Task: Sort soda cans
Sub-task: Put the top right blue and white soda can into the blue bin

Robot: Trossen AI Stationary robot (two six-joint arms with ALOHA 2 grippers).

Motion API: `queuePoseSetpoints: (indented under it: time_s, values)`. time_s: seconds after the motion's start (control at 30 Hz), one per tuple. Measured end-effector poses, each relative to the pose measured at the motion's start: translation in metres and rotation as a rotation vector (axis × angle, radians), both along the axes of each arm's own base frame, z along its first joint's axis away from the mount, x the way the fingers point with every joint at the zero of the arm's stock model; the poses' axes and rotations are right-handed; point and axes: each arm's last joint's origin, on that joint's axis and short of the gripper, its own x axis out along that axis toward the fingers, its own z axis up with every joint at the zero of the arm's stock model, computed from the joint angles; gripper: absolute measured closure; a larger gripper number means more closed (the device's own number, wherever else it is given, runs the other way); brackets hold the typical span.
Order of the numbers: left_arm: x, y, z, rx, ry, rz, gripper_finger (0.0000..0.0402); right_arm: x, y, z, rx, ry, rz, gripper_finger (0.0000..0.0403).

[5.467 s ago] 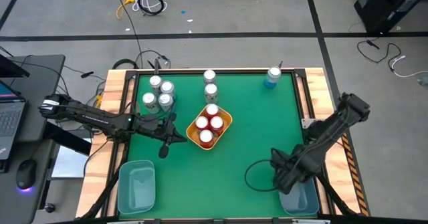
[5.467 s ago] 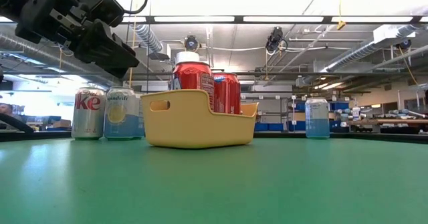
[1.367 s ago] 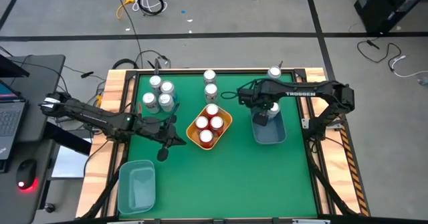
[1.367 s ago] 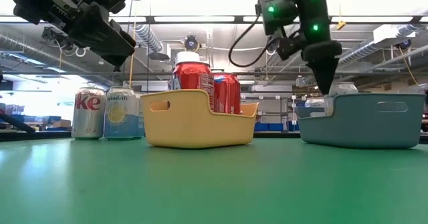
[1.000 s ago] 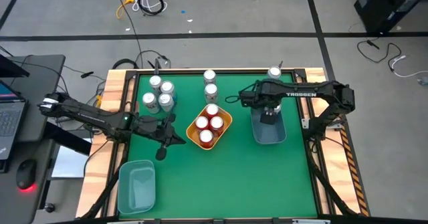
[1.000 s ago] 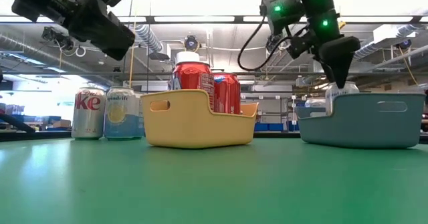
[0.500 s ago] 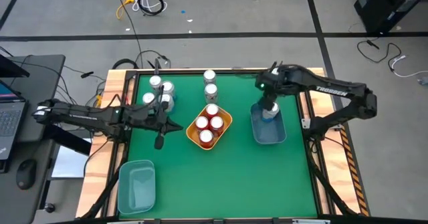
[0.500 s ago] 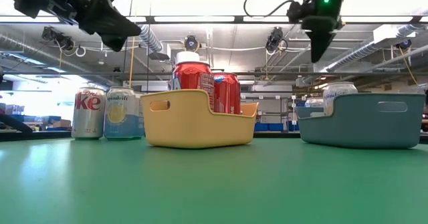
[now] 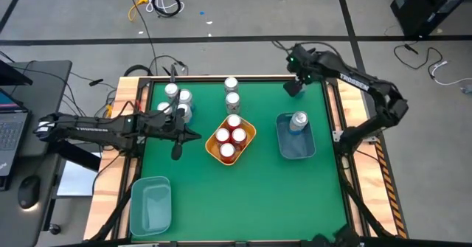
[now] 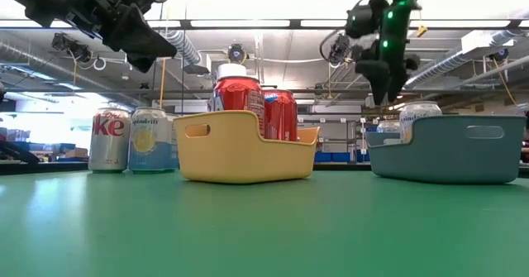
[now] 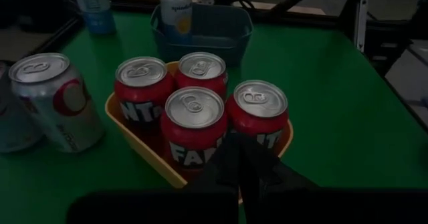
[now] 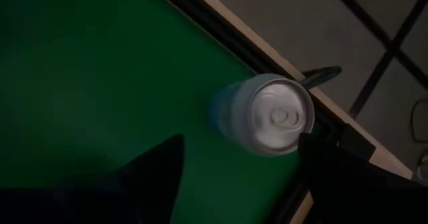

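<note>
Four red soda cans (image 9: 231,135) stand in a yellow bin (image 9: 249,138) at mid-table. Several silver cans (image 9: 175,103) stand at the far left, and two more (image 9: 231,92) beyond the yellow bin. One can (image 9: 298,120) stands in a blue-grey bin (image 9: 296,147). A light blue can (image 12: 264,114) stands by the far right corner. My right gripper (image 12: 241,144) hovers open above it, a finger on either side, touching nothing. My left gripper (image 11: 242,147) is shut and empty, in the air left of the yellow bin (image 11: 134,140).
A second blue-grey bin (image 9: 150,206) sits at the near left corner. Wooden rails (image 9: 341,103) frame the green table. The near half of the table (image 9: 243,203) holds nothing else. A laptop and a mouse lie off the table's left side.
My right gripper has risen from the can in the blue-grey bin, leaving it standing there. It has swung toward the far right corner and turned, coming over the light blue can. My left gripper, still shut, has drifted a little toward the far edge.
</note>
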Motion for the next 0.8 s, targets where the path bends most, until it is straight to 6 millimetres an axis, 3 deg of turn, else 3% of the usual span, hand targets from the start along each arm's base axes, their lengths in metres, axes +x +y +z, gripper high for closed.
queuePoseSetpoints:
  time_s: [0.5, 0.8]
  values:
    - [0.0, 0.0, 0.0, -0.011, 0.0, -0.008, 0.0401, -0.024, -0.067, -0.042, 0.106, -0.02, -0.088, 0.011]
    - [-0.001, 0.0, -0.002, -0.03, 0.02, -0.001, 0.0401, -0.024, -0.077, -0.053, 0.153, -0.054, -0.078, 0.0114]
